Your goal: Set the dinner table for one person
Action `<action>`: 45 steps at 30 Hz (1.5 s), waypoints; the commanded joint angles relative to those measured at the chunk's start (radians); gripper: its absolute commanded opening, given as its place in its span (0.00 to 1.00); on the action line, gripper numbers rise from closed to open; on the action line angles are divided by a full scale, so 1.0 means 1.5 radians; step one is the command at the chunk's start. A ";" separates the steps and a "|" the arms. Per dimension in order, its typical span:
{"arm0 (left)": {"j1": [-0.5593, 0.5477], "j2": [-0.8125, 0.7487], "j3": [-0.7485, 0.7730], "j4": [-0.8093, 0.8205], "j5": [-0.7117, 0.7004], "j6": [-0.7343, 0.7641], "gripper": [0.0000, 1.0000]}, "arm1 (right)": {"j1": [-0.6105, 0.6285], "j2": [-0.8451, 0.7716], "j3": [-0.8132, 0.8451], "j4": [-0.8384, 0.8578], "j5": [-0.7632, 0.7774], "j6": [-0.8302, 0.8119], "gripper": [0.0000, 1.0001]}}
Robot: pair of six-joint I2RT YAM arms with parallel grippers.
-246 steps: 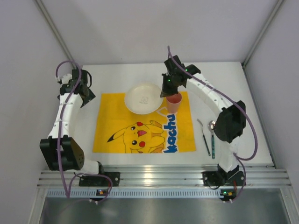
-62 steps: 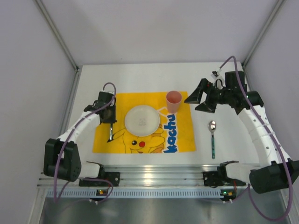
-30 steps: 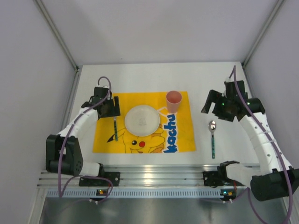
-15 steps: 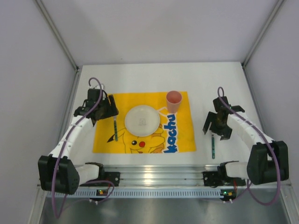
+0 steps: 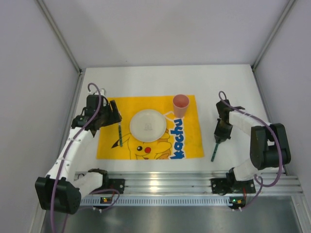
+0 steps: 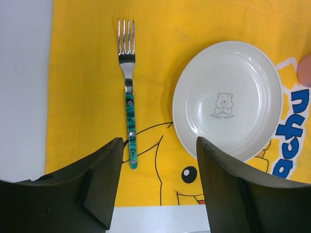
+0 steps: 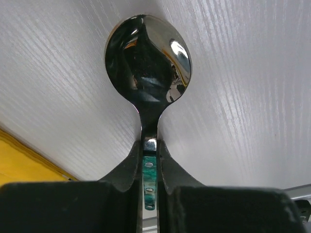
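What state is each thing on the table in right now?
Fork: flat on the mat, left of plate.
Plate: upright, empty, on the mat.
Cup: upright on the mat.
Spoon: handle clamped in right gripper.
Left gripper: open, holding nothing.
Right gripper: shut on spoon.

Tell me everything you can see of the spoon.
The spoon has a shiny, mirror-like metal bowl and a green marbled handle. The right pincer is shut on its neck, where metal meets handle. It is over the white table, right of the yellow mat, handle slanting toward the near edge; whether it touches the table is unclear.
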 commanded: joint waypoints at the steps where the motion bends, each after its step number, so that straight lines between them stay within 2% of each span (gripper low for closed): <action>1: -0.003 -0.036 0.013 -0.022 -0.006 0.004 0.67 | -0.002 0.057 -0.032 0.076 0.011 0.013 0.00; 6: -0.003 -0.053 0.002 -0.030 -0.006 -0.005 0.67 | 0.005 0.050 0.010 0.034 0.032 -0.019 0.00; 11: -0.003 -0.057 0.004 -0.030 -0.006 -0.013 0.67 | 0.074 -0.025 0.134 -0.063 0.109 -0.057 0.00; 15: -0.003 -0.056 0.005 -0.028 -0.006 -0.018 0.67 | 0.157 -0.029 0.214 -0.111 0.096 -0.046 0.00; 20: -0.003 -0.064 0.009 -0.029 -0.005 -0.012 0.72 | 0.245 -0.010 0.220 -0.050 -0.012 -0.009 0.00; 22: -0.003 -0.066 0.013 -0.035 -0.007 -0.012 0.73 | 0.275 0.024 0.229 -0.036 -0.024 0.010 0.00; 23: -0.003 -0.068 0.016 -0.039 -0.006 -0.012 0.80 | 0.282 0.036 0.232 -0.030 -0.033 0.020 0.00; 24: -0.003 -0.072 0.018 -0.046 -0.006 -0.012 0.81 | 0.288 0.046 0.233 -0.025 -0.037 0.026 0.00; 34: -0.003 -0.093 0.040 -0.093 -0.035 -0.003 0.80 | 0.328 0.113 0.243 0.046 -0.068 0.059 0.00; 45: -0.003 -0.089 0.056 -0.106 -0.036 0.002 0.79 | 0.348 0.117 0.265 0.034 -0.027 0.051 0.00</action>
